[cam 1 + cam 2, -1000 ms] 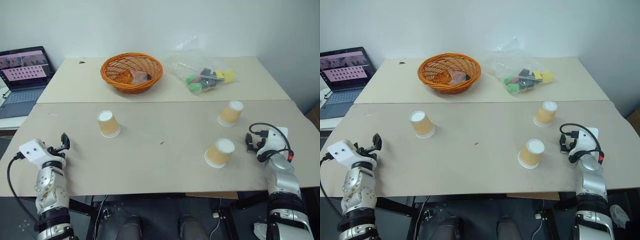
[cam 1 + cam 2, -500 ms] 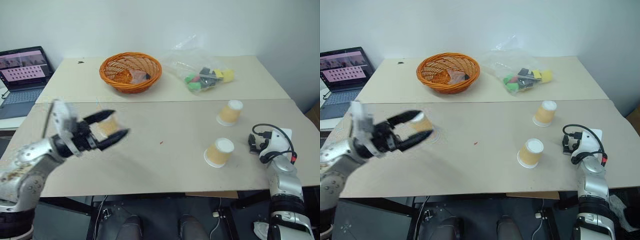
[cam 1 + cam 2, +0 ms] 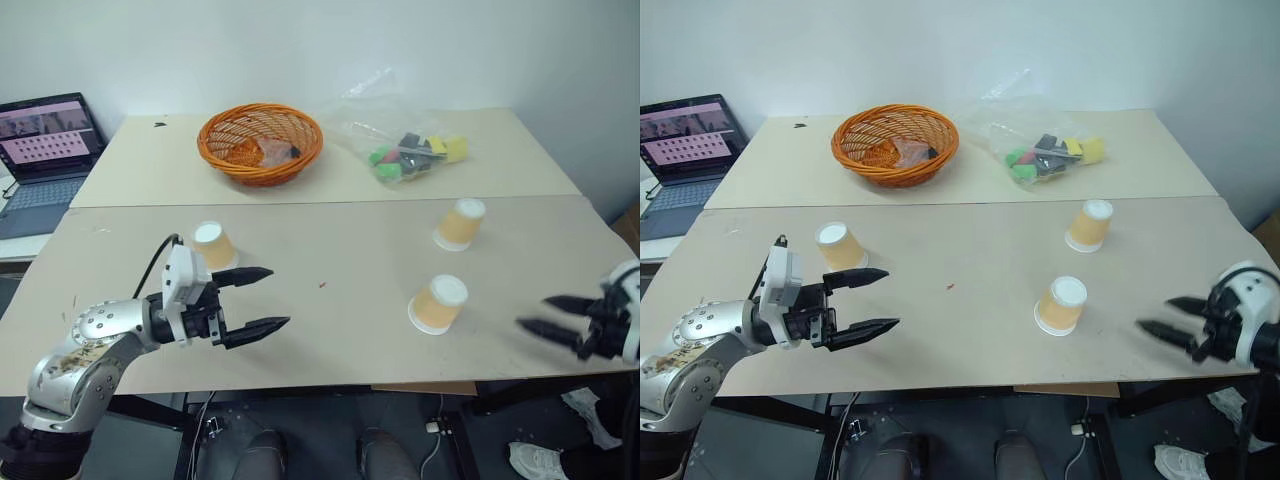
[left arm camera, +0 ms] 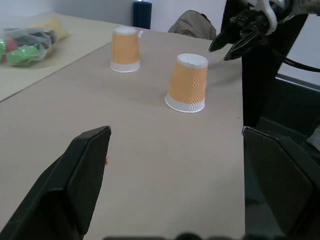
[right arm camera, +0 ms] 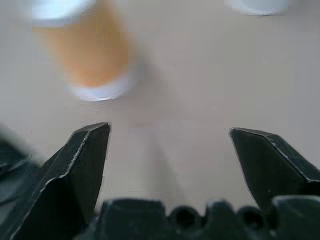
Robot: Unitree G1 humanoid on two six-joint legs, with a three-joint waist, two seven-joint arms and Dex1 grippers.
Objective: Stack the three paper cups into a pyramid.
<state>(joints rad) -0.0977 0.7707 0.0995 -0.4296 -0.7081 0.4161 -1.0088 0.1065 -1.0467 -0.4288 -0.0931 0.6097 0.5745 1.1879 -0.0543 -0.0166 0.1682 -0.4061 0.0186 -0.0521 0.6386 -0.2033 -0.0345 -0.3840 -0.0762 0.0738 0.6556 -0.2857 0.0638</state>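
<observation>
Left eye view: I see all three paper cups upside down on the table, none stacked. One cup sits toward the left edge, another toward the right edge, the third nearer the front edge. Left end effector open, empty, just beside the left cup. Right end effector open, empty, at the front right corner.

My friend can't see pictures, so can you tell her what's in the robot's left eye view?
Three upside-down paper cups sit apart on a tan table: one on the left, two on the right. The left gripper and right gripper hover open, holding nothing. Behind are an orange basket, a bag of toys and a laptop.
</observation>
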